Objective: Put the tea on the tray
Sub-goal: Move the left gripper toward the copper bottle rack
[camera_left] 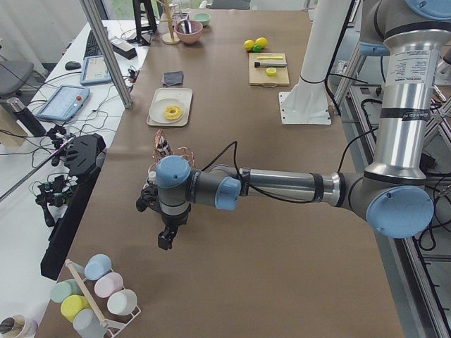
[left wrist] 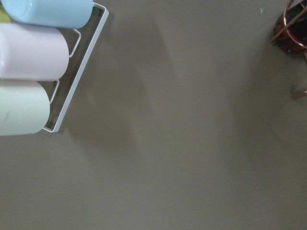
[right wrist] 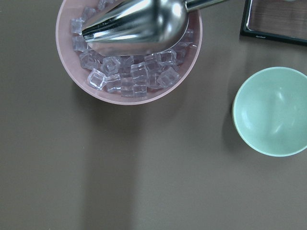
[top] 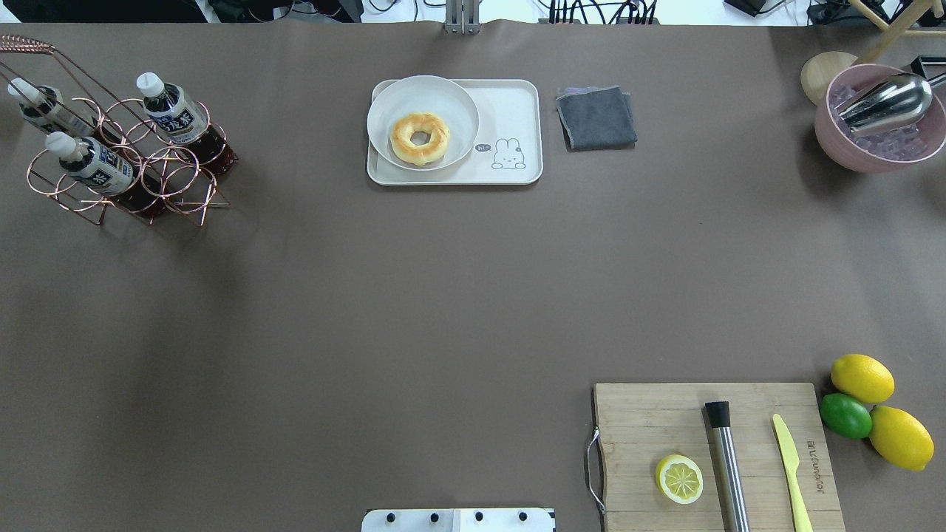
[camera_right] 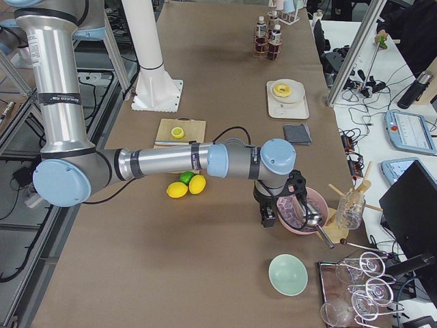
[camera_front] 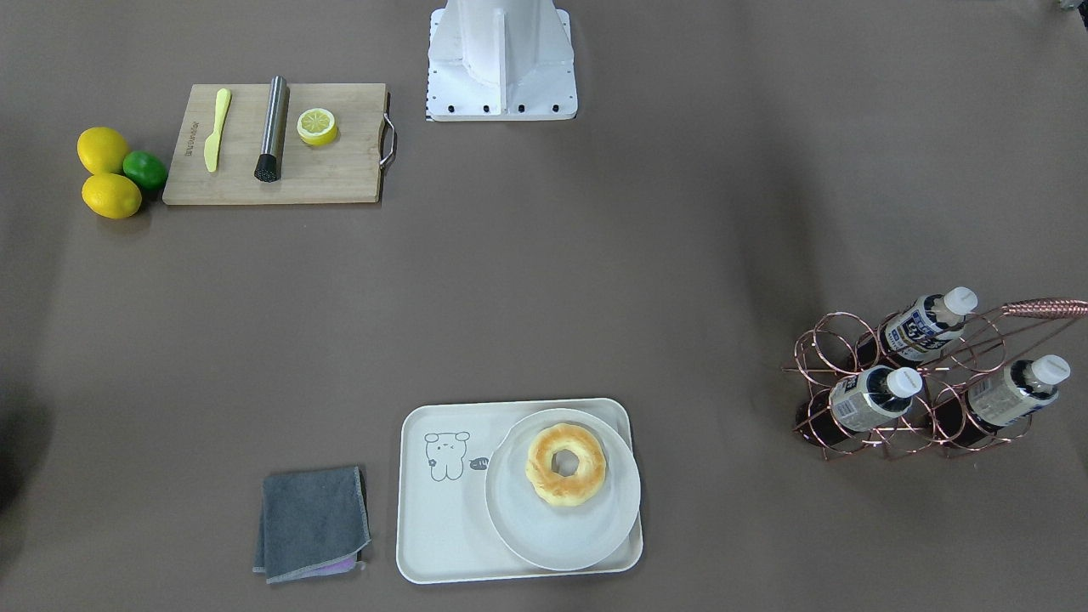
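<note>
The tea (camera_front: 925, 327) is one of three small bottles that look the same. All three stand in a copper wire rack (camera_front: 1041, 308), well apart from the tray (camera_front: 442, 518). A round white plate (camera_front: 561, 535) with a doughnut (camera_front: 566, 465) sits on the tray.

The left gripper (camera_left: 166, 239) hangs over the table near the rack. The right gripper (camera_right: 268, 217) hangs beside a pink bowl (top: 857, 159) of ice. It is not clear if either pincer's fingers are apart or together.

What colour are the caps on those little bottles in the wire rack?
White caps; the front-facing view shows them best.
</note>
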### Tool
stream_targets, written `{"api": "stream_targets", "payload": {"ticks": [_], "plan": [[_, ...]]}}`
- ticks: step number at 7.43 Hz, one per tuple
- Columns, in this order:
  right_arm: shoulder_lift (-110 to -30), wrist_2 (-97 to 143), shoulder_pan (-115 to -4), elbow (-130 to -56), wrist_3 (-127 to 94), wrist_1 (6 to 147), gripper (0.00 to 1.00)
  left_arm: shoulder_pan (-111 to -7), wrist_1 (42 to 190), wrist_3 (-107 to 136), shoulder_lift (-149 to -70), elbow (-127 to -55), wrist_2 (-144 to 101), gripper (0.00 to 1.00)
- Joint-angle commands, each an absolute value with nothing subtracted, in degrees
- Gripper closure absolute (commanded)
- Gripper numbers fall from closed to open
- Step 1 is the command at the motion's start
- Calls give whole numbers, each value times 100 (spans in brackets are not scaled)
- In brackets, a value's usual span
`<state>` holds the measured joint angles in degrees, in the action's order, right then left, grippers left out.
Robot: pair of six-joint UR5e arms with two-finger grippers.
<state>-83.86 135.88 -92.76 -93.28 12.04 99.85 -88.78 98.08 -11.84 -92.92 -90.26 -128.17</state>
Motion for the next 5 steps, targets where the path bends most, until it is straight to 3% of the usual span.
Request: {"api": "stream_targets", "payload": {"ticks": [1,4,5], "plan": [[-8428,13588,-9290,-9395,1204,9984,0,-8833,9808,-1186,-9149,-10095,-12832,2],[-8499,13579,-9369,-9475,1204,9984,0,-8798,9835,-1038,-8931,-10667,-13067,2],[-8508,13579,-9387,-9466,1213,9984,0,-8737,9818,111,-8956,-10861,-13191,2]]}}
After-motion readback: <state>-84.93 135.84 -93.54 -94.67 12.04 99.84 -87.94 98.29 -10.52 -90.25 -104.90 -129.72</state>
